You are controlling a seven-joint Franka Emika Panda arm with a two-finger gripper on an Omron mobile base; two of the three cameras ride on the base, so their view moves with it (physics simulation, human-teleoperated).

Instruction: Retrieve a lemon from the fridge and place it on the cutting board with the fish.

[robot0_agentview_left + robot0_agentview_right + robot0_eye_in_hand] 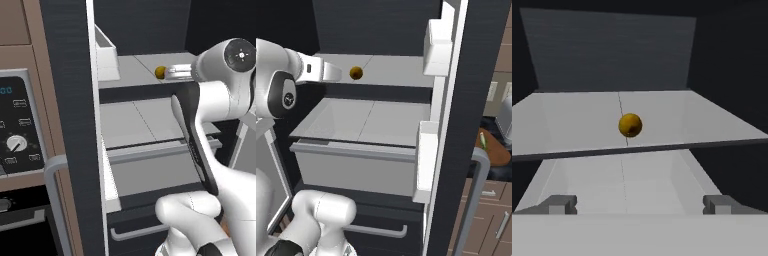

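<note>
The fridge (70,100) stands open in front of me. The lemon (630,125), small and yellow, lies near the front edge of a grey fridge shelf (572,120). It is also seen as the lemon (160,72) and the lemon (356,73), just ahead of my hand. My gripper (640,205) is open, short of the lemon and slightly above the shelf edge, with nothing between its fingertips (559,204). The cutting board (498,150) lies on a counter to the right, past the open fridge door (481,75), with the fish (482,140) on it.
Below the shelf, a grey drawer (356,165) stands pulled out. White door bins (437,47) hang on the right door. The left door edge (92,125) stands close beside my arm. An oven panel with a knob (17,144) is at the left.
</note>
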